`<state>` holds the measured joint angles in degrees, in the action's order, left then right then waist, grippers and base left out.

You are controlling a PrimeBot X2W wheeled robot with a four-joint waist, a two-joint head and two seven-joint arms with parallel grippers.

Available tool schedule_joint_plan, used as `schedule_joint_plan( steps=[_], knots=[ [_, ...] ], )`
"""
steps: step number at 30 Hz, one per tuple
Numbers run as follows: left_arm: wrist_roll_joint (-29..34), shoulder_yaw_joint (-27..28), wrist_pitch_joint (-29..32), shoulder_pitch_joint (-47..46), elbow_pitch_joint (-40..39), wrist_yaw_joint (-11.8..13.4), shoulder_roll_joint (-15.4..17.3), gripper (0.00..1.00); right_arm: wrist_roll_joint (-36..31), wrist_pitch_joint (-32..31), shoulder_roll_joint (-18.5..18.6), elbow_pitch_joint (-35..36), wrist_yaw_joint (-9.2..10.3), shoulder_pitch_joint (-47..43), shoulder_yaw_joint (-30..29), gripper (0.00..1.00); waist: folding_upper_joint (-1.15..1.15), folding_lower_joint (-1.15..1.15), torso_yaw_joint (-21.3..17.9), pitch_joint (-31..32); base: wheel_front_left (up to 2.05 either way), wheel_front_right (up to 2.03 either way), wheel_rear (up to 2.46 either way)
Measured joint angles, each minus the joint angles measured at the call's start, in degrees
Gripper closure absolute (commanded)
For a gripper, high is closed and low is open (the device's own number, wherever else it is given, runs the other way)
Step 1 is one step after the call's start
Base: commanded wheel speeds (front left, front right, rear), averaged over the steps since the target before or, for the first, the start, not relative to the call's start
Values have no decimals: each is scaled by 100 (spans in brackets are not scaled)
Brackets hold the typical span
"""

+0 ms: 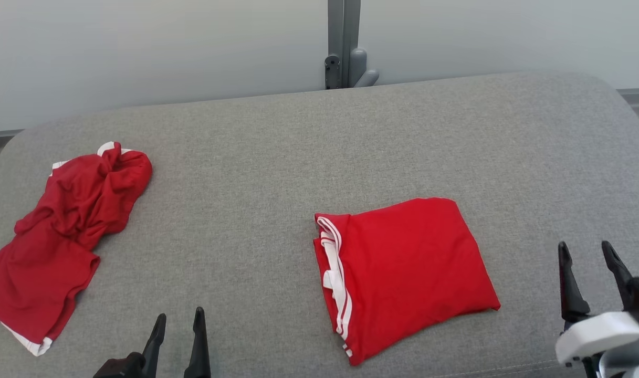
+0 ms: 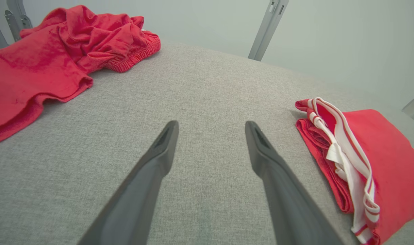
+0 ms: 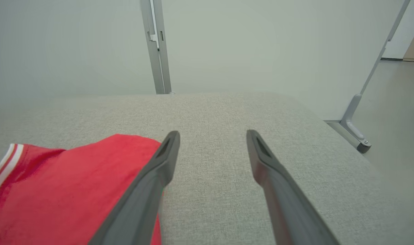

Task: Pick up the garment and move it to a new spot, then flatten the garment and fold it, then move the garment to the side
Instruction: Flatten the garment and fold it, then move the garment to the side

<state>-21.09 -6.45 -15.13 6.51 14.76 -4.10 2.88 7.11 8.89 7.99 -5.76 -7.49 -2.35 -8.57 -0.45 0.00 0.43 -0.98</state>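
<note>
Right tool (image 1: 584,247) spread, empty; folded garment (image 1: 408,273) near, to its left.

Bare grey cushion (image 1: 245,210) between crumpled garment (image 1: 67,231) and folded garment (image 1: 403,273)

Wall (image 1: 140,47): ahead of you, plain, pale.
Post (image 1: 343,37): grey metal, upright.
Bench (image 1: 256,173): grey fabric, rounded corners.
Floor (image 3: 394,98): pale, to your right.

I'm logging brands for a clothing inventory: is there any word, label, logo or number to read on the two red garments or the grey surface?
None: no text can be read anywhere.
Folded red garment: white stripes along one edge, no lettering.
Crumpled red garment: white trim, no lettering.
Grey padded surface: unmarked.
</note>
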Motion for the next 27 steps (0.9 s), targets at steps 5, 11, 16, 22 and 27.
schedule_joint_plan(
  steps=[5, 11, 16, 22, 27],
  knots=[
    [66, 87, 0, 55, -34, 0, 0, 0, -442, 499, -51, -435, 0, -201, -290, 0, 0, 0, -41, 94, 0, 0, 0],
    [109, 231, 0, 138, -141, 12, 0, 0, -641, 610, -196, -586, 0, -239, -523, 0, 0, 0, -56, 146, 0, 0, 0],
    [175, 279, 0, 201, -172, 27, 0, 0, -697, 611, -250, -587, 0, -292, -555, 0, 0, 0, -51, 159, 0, 0, 0],
    [183, 279, 0, 200, -199, 29, 0, 0, -502, 615, -300, -615, 0, -155, -263, 100, 0, 0, 6, 131, 0, 0, 0],
    [190, 246, 0, 178, -248, 29, 0, 0, -465, 615, -275, -789, 0, 310, 245, 100, 0, 0, 95, 45, 0, 0, 0]
  ],
)
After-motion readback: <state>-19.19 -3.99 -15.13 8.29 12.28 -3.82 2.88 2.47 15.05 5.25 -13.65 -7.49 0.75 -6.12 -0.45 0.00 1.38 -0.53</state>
